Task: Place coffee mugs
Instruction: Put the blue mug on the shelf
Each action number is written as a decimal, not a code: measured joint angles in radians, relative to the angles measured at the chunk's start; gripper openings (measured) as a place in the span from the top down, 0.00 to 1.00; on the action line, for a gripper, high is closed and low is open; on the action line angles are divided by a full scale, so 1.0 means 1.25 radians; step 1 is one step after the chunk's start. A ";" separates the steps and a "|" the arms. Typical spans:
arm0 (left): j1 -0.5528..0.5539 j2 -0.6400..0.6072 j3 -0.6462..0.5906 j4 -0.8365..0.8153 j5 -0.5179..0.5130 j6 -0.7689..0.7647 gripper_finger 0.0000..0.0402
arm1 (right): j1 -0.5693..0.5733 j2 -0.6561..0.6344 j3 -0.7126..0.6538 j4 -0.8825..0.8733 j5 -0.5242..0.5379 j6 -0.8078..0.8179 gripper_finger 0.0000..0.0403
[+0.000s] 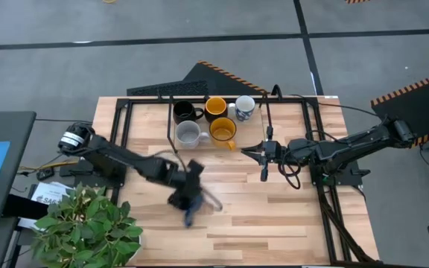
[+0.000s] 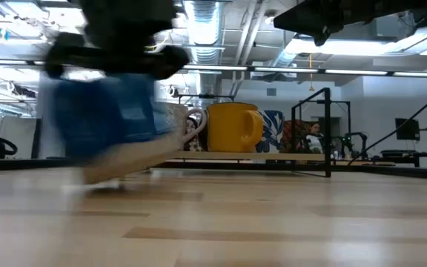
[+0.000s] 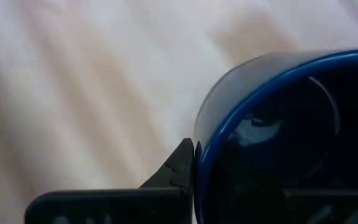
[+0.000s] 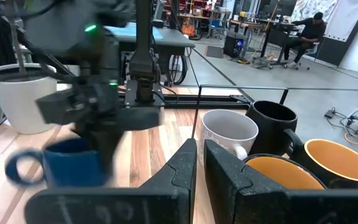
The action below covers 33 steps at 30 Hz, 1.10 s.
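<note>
At frame centre, the left gripper (image 1: 188, 195) was clamped on the dark blue mug's (image 1: 190, 214) rim. Judged next: set it down near the table's middle. The right gripper (image 1: 258, 152) waited closed, empty.

Mugs: 6 total. 5 grouped by the table's (image 1: 274, 223) far edge: 1 black mug (image 1: 185, 112), 2 yellow-orange mugs (image 1: 215, 107) (image 1: 223, 129), 1 white mug (image 1: 245, 108) w/ dark print, 1 grey mug (image 1: 188, 134). 1 dark blue mug (image 1: 190, 199) apart, nearer the table's middle, in the left gripper (image 1: 188, 195), blurred, so prob. tilted. Arms: 2, w/ 1 gripper each; right gripper (image 1: 253, 152) included. Potted plants: 1 (image 1: 88, 223), at the near left corner. Black frames on table: 1 (image 1: 315, 141).
</note>
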 joint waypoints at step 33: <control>0.171 0.206 0.111 0.424 0.024 0.145 0.85 | 0.013 -0.111 -0.001 -0.093 0.000 0.042 0.86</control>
